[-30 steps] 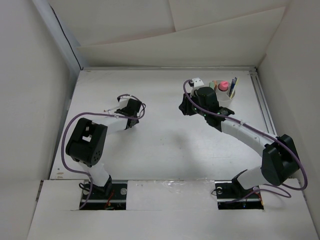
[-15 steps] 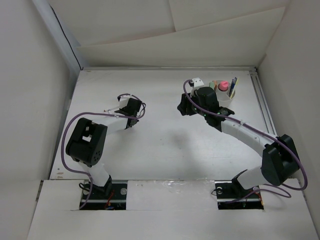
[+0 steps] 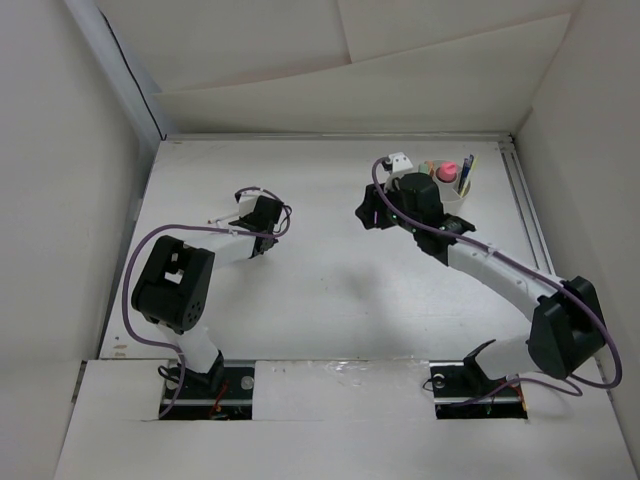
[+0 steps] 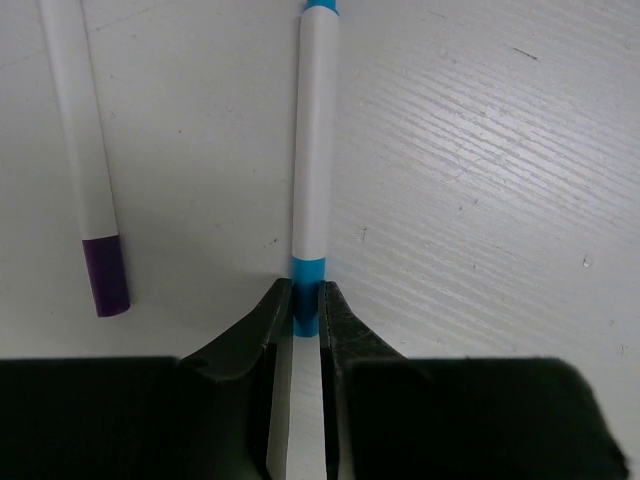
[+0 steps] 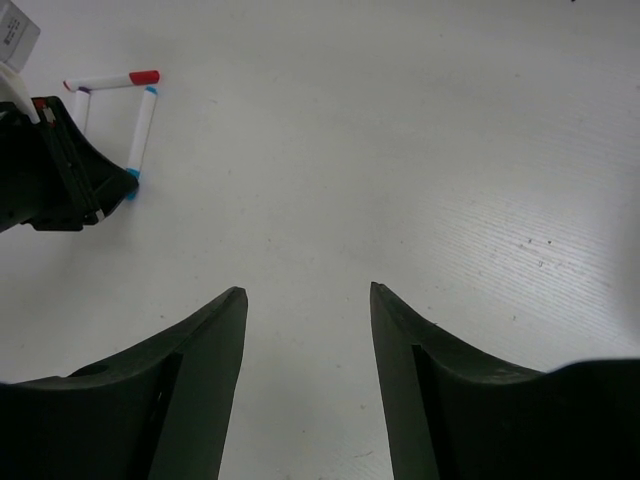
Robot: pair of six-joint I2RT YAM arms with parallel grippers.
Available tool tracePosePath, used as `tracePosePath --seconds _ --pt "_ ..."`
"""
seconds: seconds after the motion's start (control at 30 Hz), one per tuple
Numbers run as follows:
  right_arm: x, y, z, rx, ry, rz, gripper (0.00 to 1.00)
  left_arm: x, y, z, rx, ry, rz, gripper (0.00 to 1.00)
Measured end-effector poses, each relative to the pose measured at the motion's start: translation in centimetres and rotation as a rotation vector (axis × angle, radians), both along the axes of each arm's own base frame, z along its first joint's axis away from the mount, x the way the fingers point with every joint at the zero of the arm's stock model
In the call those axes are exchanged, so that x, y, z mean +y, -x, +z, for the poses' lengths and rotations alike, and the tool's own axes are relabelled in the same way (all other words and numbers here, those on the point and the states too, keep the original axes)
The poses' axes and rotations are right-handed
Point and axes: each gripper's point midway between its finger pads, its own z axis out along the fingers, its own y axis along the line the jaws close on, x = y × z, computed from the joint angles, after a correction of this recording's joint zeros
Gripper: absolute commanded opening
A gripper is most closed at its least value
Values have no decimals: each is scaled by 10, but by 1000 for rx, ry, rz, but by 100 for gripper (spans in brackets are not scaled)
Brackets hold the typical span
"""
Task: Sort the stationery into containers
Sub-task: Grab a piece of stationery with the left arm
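The left gripper (image 4: 306, 296) is pinching a blue-banded white pen (image 4: 312, 150) by its near end as it lies on the table (image 4: 480, 150) just beside a purple-tipped pen (image 4: 85, 150). The step probably calls for a level, firm lift toward the divided white cup (image 3: 452, 196), well apart at back right. There the right gripper (image 5: 305, 290) is hovering with its jaws spread and empty.

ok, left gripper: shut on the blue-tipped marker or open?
Shut. Left wrist view: the fingers of the left gripper press both sides of the blue-tipped marker at its near blue band, no gap showing.
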Motion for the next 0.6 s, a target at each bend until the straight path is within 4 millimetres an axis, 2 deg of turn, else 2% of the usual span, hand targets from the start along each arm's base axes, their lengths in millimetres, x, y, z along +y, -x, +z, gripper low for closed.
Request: tracePosePath --seconds 0.1,0.13,0.23,0.37,0.53,0.6 --pt "-2 -1 0 -1 -1 -5 65 0 0 0 -1 3 1 0" --pt "-3 -2 0 0 0 -7 71 -1 0 0 -1 5 -1 0" --pt "-5 -3 0 3 -3 -6 80 -4 2 2 -4 16 -6 0" --pt "0 -3 -13 41 -8 32 81 -21 10 16 -26 68 -55 0" --pt "5 -3 -41 132 -23 89 81 -42 25 44 -90 203 -141 0" --pt "6 -2 -45 158 -41 106 81 -50 30 58 -126 263 -180 0"
